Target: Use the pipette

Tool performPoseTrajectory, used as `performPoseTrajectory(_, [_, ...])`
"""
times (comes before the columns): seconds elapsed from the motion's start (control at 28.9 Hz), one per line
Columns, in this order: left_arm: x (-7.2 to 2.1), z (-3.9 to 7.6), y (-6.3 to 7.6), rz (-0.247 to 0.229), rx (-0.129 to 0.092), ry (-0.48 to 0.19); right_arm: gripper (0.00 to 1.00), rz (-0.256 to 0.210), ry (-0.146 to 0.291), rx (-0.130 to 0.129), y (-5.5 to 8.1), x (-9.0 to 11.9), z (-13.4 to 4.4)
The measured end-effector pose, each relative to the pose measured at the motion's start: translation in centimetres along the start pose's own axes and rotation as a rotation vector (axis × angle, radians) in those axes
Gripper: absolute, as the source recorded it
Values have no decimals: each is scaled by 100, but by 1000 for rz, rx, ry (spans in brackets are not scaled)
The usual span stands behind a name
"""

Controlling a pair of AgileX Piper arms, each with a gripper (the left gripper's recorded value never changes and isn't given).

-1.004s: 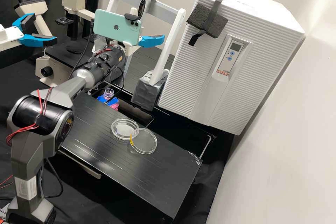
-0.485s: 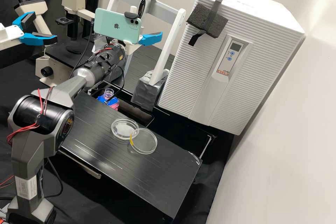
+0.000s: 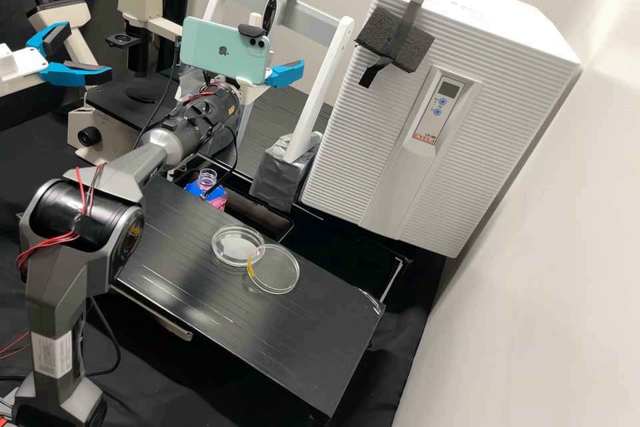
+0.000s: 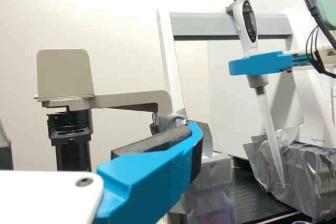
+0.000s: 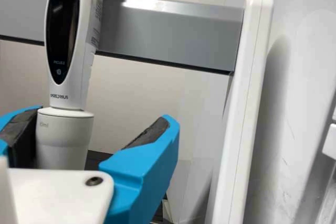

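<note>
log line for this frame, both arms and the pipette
right gripper: closed, fingers either side of pipette | pipette: hanging on stand crossbar | left gripper: open, empty, by microscope

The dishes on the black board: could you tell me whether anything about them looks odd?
Yes. The near dish overlaps the far dish at the rim, and a small yellow piece lies at the overlap. Nothing looks spilled.

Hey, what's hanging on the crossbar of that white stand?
The pipette, its body between the closed fingers of the right gripper. In the high view the green phone covers its lower part.
</note>
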Motion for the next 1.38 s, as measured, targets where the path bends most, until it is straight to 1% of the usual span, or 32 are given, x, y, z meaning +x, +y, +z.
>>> performPoseTrajectory(0.24, [0,0,0,0,0,0,0,-5,4,-3,-6,0,-20])
performPoseTrajectory(0.42, [0,0,0,0,0,0,0,0,10,11,6,2,-61])
performPoseTrajectory(0.48, [0,0,0,0,0,0,0,0,9,0,6,2,-60])
performPoseTrajectory(0.52, [0,0,0,0,0,0,0,0,9,0,6,2,-60])
performPoseTrajectory(0.59, [0,0,0,0,0,0,0,-1,6,7,5,2,-58])
performPoseTrajectory(0.8, [-1,-5,1,0,1,2,0,-1,17,9,6,2,-98])
performPoseTrajectory(0.83, [-1,-5,1,0,1,2,0,-7,16,9,-2,2,-98])
performPoseTrajectory(0.9, [-1,-5,1,0,1,2,0,-11,17,21,-13,-1,-113])
performPoseTrajectory(0.93, [-1,-5,1,0,1,2,0,-11,17,22,-16,-2,-119])
performPoseTrajectory(1.11, [-1,-5,1,0,-14,2,0,-15,23,18,-33,-6,-140])
performPoseTrajectory(1.38, [-3,-21,5,1,-12,8,0,-17,25,20,-40,-8,-150])
